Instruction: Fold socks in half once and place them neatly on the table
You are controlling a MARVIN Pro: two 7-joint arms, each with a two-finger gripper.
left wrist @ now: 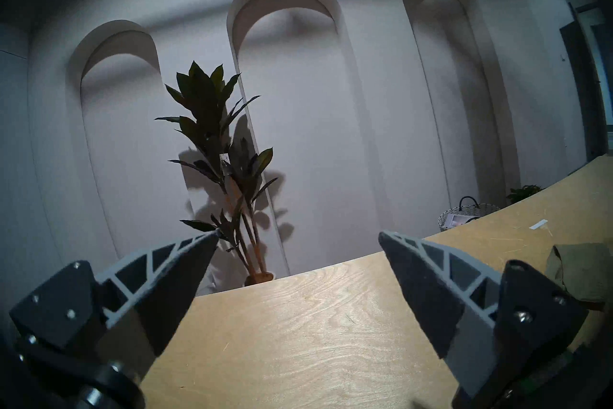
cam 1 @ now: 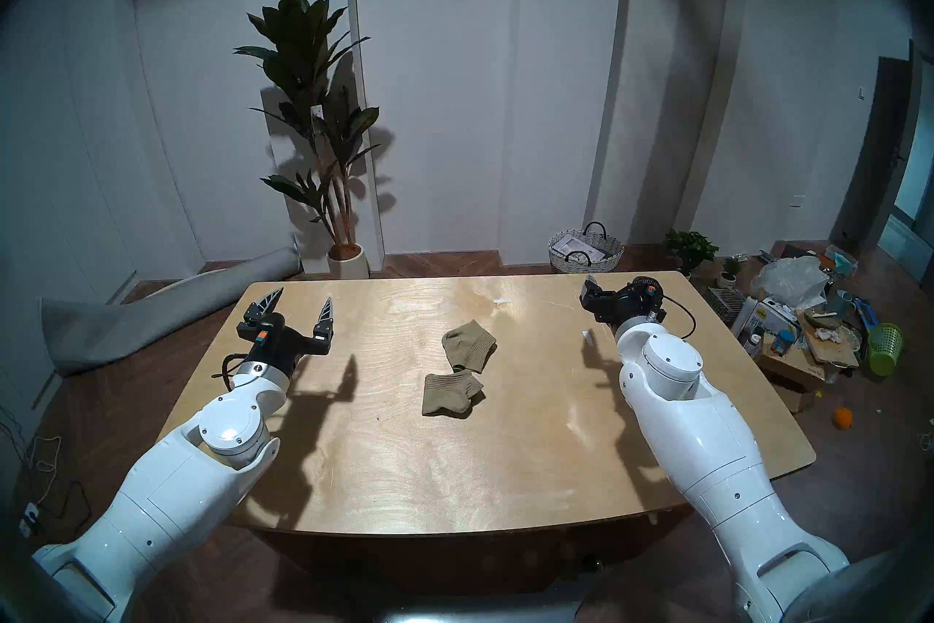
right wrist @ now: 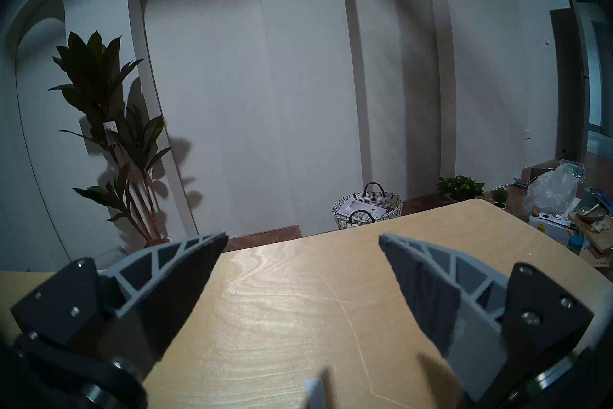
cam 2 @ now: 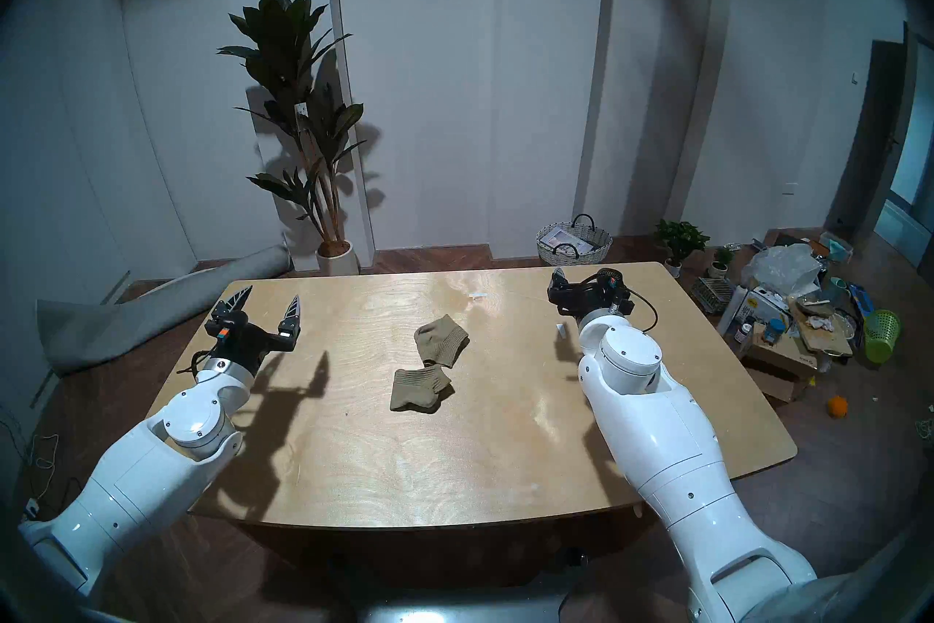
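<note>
White wall with three arched niches at the back, a tall potted plant (cam 1: pixel 316 136) on the floor beyond the far left corner, and in front of it all the light plywood table (cam 1: pixel 455 470) with its rounded corners. Dead centre on that table, two olive-khaki socks: the far sock (cam 1: pixel 469 344) lies doubled over with its ribbed cuff toward the right, and the near sock (cam 1: pixel 451 394) sits just in front of it, also doubled, the two touching or overlapping slightly at their meeting corners. Left gripper (cam 1: pixel 299 305) hangs over the table's far left part, fingers spread wide, nothing between them, well apart from the socks. Right gripper (right wrist: pixel 303 240) is over the far right part, fingers likewise apart and empty in its wrist view, a small white tape strip (cam 1: pixel 502 301) lying between it and the socks. A woven basket (cam 1: pixel 586 249) stands on the floor behind the table's far edge
</note>
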